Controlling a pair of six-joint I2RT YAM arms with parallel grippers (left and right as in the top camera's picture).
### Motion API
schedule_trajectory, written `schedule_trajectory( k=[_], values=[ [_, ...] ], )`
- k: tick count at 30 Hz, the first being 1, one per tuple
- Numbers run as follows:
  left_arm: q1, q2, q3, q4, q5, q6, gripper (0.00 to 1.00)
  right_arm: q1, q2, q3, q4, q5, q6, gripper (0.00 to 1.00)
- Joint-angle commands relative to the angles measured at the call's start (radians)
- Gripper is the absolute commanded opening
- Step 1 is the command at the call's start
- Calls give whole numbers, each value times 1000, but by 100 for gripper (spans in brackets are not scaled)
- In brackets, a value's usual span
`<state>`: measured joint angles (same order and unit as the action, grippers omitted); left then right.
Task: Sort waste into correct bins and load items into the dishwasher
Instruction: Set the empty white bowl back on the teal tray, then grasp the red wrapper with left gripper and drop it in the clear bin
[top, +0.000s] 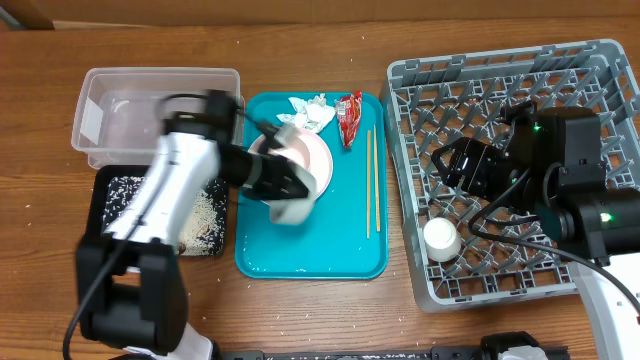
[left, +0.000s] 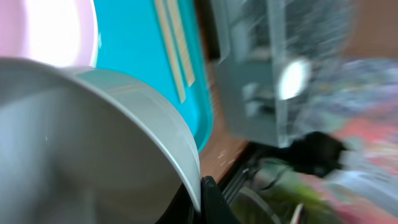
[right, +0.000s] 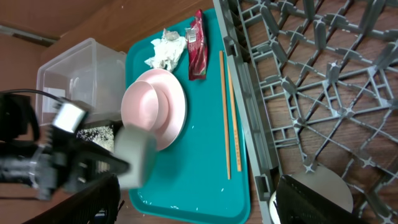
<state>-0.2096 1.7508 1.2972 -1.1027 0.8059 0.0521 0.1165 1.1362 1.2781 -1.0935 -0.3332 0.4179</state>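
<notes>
The white bowl (top: 296, 210) hangs over the near-left part of the teal tray (top: 300, 262), just beside the pink plate (top: 318, 152). It is tipped so that its mouth faces sideways rather than up. The left hand (top: 284, 184) holds it by the rim alone. In the left wrist view one dark finger (left: 210, 200) sits under the rim's edge and the bowl's wall fills most of the frame. What shows of the inside looks bare, and I judge the step in hand to be setting the bowl down on the tray.

A narrow pinch on a smooth, tilted wall could let the bowl swing or slip, so the lowering calls for a slow, steady path. It should keep clear of the smaller pink dish (right: 149, 106) stacked on the plate and the chopsticks (top: 370, 180) lying along the tray's right side.

The rack stands to the right, apart from the tray, and the left arm would have to reach across the whole tray to get there. The white cup (top: 441, 238) already sits in the rack's near-left corner. The bowl is best let go only once it rests.

The right hand (top: 462, 165) hovers over the rack's middle with its fingers spread wide, holding nothing. It sits well away from the likely landing spot. I cannot tell whether it is meant to move aside, take the bowl or do neither.

The napkin (top: 310, 112) and red wrapper (top: 349, 118) lie at the tray's far edge, not yet sorted.
</notes>
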Motion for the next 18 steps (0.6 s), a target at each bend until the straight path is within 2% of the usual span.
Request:
schedule_trajectory(
  k=[1, 8, 11, 14, 15, 16, 18],
  values=[
    [-126, -8, 15, 3, -351, -308, 4, -5, -1, 10, -5, -1, -6, 82],
    [-280, -8, 14, -27, -605, -482, 4, -5, -1, 10, -12, -1, -6, 82],
    [-351, -8, -11, -45, -798, -596, 4, -5, -1, 10, -12, -1, -6, 82],
    [-383, -6, -43, -25, -811, -615, 4, -5, -1, 10, -12, 3, -6, 83],
    [-399, -6, -59, 4, -813, -629, 22, -5, -1, 10, -11, 2, -6, 83],
    [-404, -6, -61, 18, -813, -629, 34, -5, -1, 10, -11, 3, -6, 83],
    [-406, -6, -58, 34, -805, -629, 45, -5, -1, 10, -8, 3, -6, 84]
  ],
)
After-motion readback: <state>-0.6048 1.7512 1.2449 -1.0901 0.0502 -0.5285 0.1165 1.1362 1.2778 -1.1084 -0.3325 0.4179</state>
